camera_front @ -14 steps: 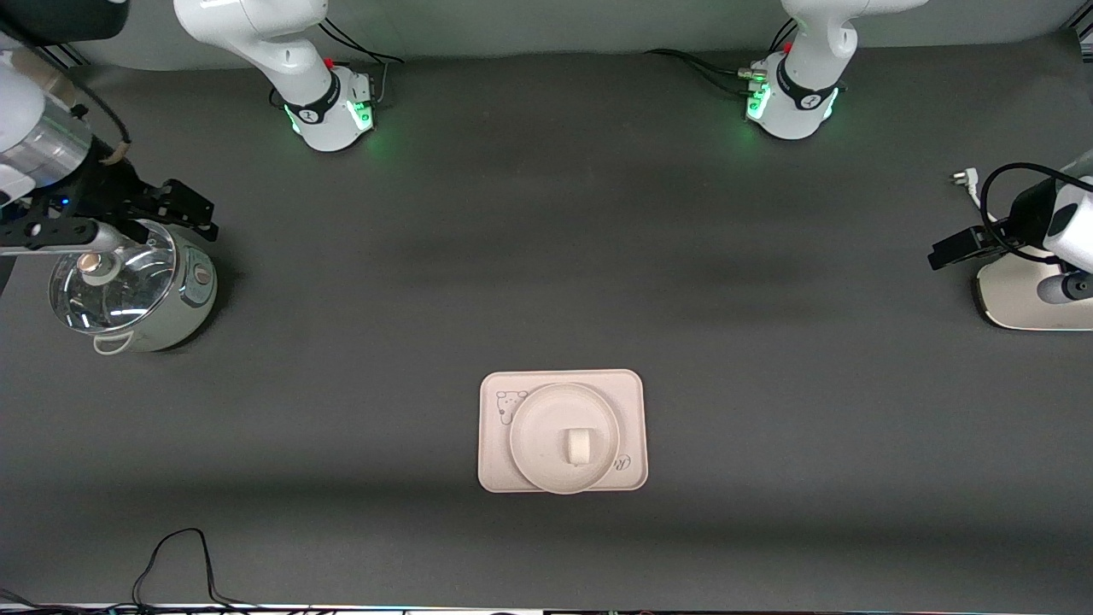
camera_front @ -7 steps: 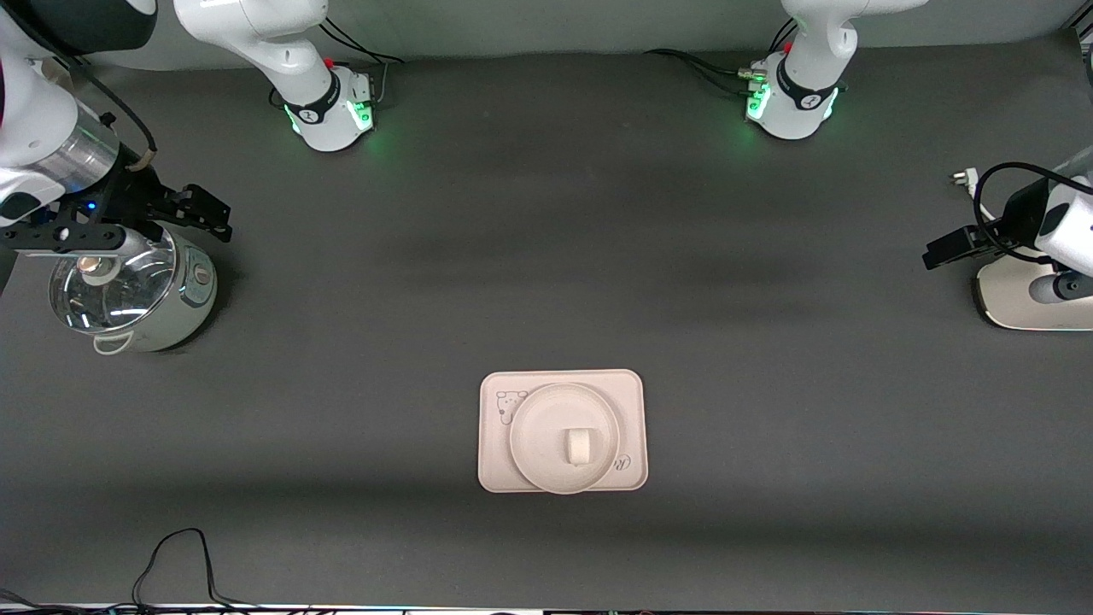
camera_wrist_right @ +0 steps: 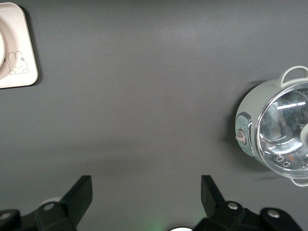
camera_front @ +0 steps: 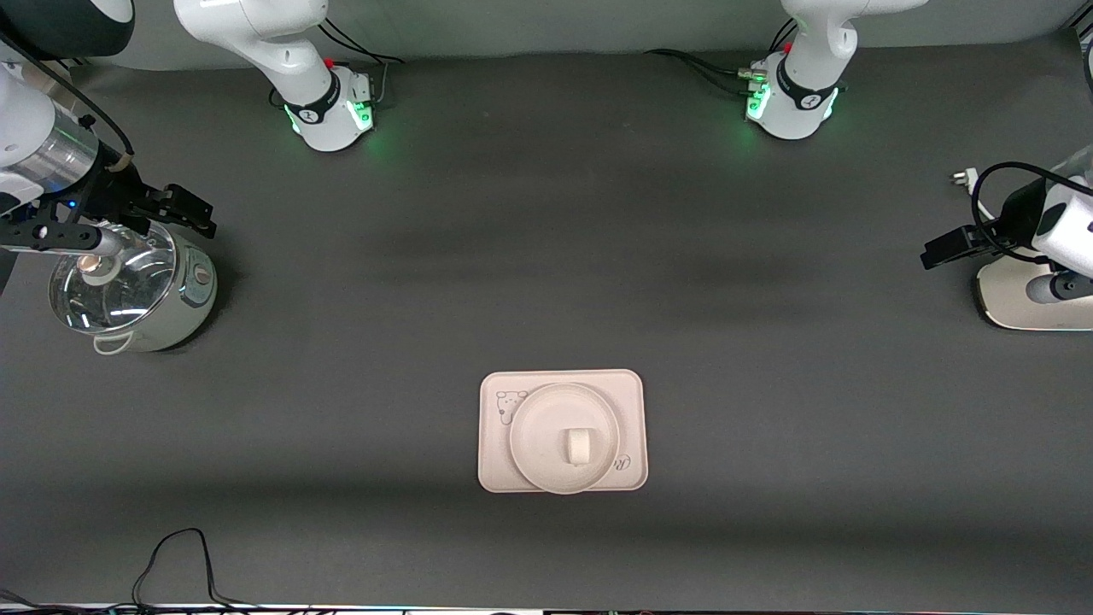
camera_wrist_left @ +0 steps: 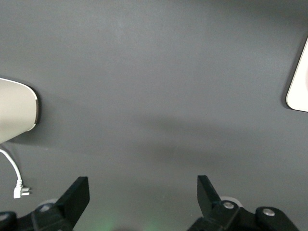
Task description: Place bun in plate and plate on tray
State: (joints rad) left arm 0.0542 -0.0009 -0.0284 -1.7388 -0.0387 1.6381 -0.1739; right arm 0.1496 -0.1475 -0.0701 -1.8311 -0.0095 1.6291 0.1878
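The white bun (camera_front: 577, 445) lies in the round cream plate (camera_front: 534, 431). The plate sits on the cream-pink tray (camera_front: 495, 468), which lies on the table near the front camera. The tray's rabbit corner shows in the right wrist view (camera_wrist_right: 17, 72), and one edge shows in the left wrist view (camera_wrist_left: 299, 91). My right gripper (camera_wrist_right: 144, 192) is open and empty, up over the pot at the right arm's end (camera_front: 90, 239). My left gripper (camera_wrist_left: 143, 192) is open and empty, over the white appliance at the left arm's end (camera_front: 1055, 286).
A pale green pot with a glass lid (camera_front: 128, 295) stands at the right arm's end and shows in the right wrist view (camera_wrist_right: 276, 130). A white appliance base (camera_front: 1020, 299) with a plug (camera_front: 962, 178) sits at the left arm's end. A black cable (camera_front: 179, 547) loops near the front edge.
My right hand has swayed slightly over the pot and come back. My left hand has drifted a little. The bun, plate and tray have not moved.
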